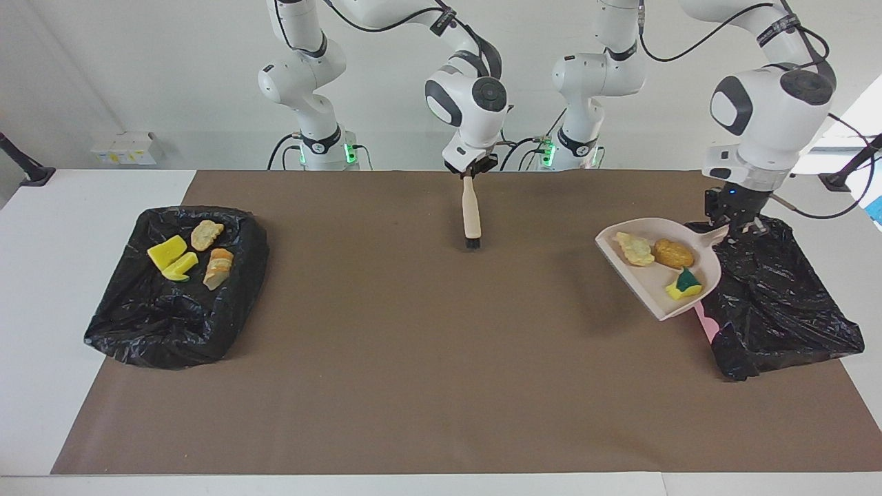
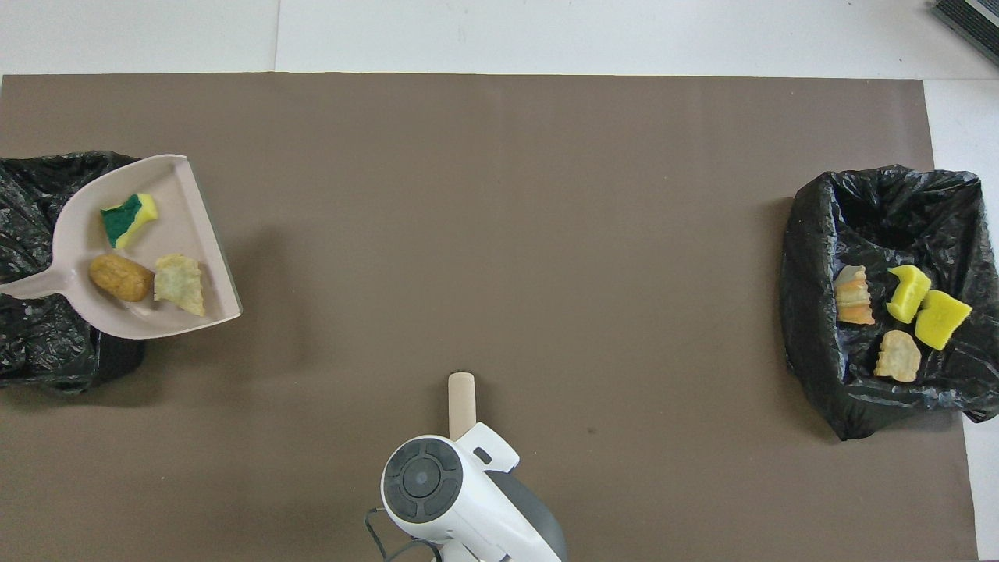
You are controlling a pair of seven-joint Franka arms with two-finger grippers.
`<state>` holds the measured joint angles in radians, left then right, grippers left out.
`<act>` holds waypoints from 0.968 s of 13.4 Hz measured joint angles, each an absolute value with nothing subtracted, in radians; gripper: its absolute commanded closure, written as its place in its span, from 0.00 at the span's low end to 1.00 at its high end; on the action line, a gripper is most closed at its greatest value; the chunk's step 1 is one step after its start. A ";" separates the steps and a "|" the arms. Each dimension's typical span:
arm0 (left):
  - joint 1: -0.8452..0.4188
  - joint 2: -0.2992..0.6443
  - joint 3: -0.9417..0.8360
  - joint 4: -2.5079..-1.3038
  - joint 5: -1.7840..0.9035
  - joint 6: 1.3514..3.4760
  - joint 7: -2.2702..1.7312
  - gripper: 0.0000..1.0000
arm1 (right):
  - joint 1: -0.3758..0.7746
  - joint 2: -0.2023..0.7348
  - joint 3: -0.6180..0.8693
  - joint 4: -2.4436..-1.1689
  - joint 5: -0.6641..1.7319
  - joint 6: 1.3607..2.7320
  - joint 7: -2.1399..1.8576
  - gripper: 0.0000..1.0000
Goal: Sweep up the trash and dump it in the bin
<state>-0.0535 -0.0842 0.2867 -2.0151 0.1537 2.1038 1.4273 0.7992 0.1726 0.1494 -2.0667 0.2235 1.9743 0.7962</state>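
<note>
Two grippers are both clamped on tools. The left gripper points down from its bent arm and is closed on the handle of the dustpan, which it holds in the air, tilted, at the edge of the black bin at the left arm's end of the table. Three pieces of trash lie in the pan: a pale beige lump, an orange-brown bun just beside it, and a green-and-yellow sponge a little apart.

The right gripper hangs straight down over the brown mat near the middle and is closed on the end of the brush, which is held about level, bristles down.

Four more pieces lie in the second black bin at the right arm's end: two yellow sponge blocks, a beige lump and a striped bun piece.
</note>
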 measured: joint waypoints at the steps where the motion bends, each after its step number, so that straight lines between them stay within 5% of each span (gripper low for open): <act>1: -0.013 -0.072 0.291 -1.972 0.154 2.095 1.467 1.00 | 0.800 0.176 0.149 -2.066 0.223 1.975 0.797 0.00; 6: 0.142 0.041 0.300 -1.790 0.251 2.090 1.631 1.00 | 0.781 0.166 0.135 -2.011 0.220 1.945 0.797 0.00; 13: 0.135 0.068 0.287 -1.775 0.746 2.150 1.490 1.00 | 0.597 0.056 0.132 -1.861 0.214 1.729 0.761 0.00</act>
